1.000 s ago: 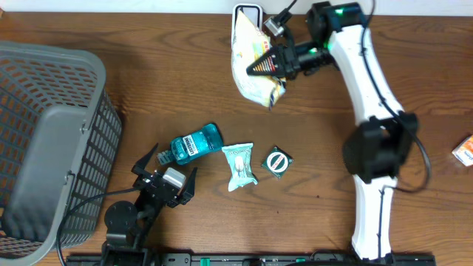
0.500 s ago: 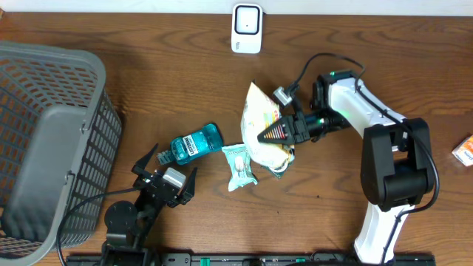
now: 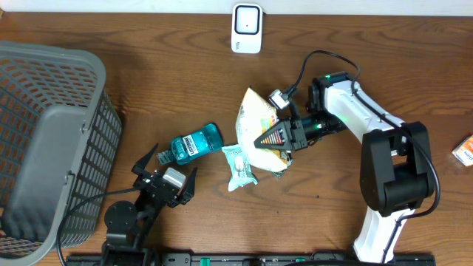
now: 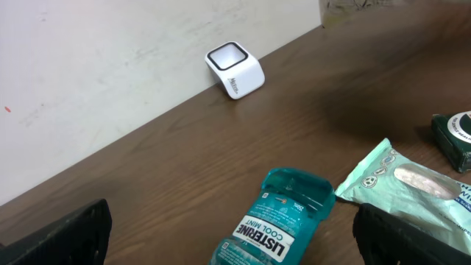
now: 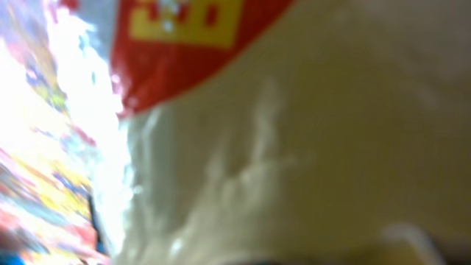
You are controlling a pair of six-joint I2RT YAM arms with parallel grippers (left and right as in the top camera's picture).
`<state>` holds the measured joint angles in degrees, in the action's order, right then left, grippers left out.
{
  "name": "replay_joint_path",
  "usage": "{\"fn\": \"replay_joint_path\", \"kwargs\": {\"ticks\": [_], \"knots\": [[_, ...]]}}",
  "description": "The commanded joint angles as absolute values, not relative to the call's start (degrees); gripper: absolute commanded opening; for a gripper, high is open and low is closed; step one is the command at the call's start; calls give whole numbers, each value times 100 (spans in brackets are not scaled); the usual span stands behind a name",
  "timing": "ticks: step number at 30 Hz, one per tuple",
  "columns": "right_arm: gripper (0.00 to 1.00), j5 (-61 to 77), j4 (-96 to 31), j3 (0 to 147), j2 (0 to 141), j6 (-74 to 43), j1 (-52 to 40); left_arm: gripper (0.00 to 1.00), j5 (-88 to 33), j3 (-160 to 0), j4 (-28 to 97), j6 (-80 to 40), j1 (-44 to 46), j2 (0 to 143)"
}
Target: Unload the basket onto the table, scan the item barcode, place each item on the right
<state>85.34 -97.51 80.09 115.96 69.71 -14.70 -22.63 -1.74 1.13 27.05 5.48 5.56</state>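
Observation:
A cream and yellow snack bag (image 3: 256,124) hangs just above the table's middle, and my right gripper (image 3: 275,137) is shut on its right side. Its blurred cream and red surface (image 5: 294,140) fills the right wrist view, hiding the fingers. The white barcode scanner (image 3: 246,28) stands at the back edge, well apart from the bag, and shows again in the left wrist view (image 4: 234,68). My left gripper (image 3: 168,167) rests open near the front left, just short of a teal Listerine bottle (image 3: 196,142) (image 4: 278,221).
A grey mesh basket (image 3: 44,140) fills the left side. A pale green packet (image 3: 239,167) (image 4: 412,182) lies beside the bottle, under the bag's edge. A small dark green box (image 4: 456,136) sits beyond it. An orange box (image 3: 464,150) lies at the right edge.
My right gripper carried the snack bag from in front of the scanner down to the table's middle. The left arm has not moved.

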Motion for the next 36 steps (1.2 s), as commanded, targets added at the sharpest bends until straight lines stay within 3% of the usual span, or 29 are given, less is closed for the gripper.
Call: {"fn": "replay_joint_path", "kwargs": {"ticks": [1,11,13,14,17,21,23,25,30,32,36], "knots": [[1,8678,-9751,8025,11410,7926,-1533,98,-2377,-23,228,2738,572,552],[1,8663,-9743,8025,11410,8344,-1507,98,-2377,-23,226,2738,572,552],[17,8569,-9577,8025,11410,8340,-1435,98,-2377,-23,228,2738,572,552],[18,8477,-9502,8025,11410,8278,-1372,98,-2377,-23,228,2738,572,552],[1,8431,-9485,8103,11410,7734,-1155,98,-2377,-23,226,2738,572,552],[1,7898,-9441,8639,11410,7148,-845,98,-2377,-23,226,2738,572,552],[1,7249,-9242,9030,11410,6593,-821,98,-2377,-23,228,2738,572,552],[1,6117,-8672,9369,11410,5323,-875,98,-2377,-23,228,2738,572,552],[1,1754,-6536,9612,11410,797,-1175,98,-2377,-23,226,2738,572,552],[1,799,-6128,9616,11410,196,-1253,98,-2377,-23,228,2738,572,552],[1,930,-5710,9708,11410,-176,-1299,98,-2377,-23,228,2738,572,552]]}}
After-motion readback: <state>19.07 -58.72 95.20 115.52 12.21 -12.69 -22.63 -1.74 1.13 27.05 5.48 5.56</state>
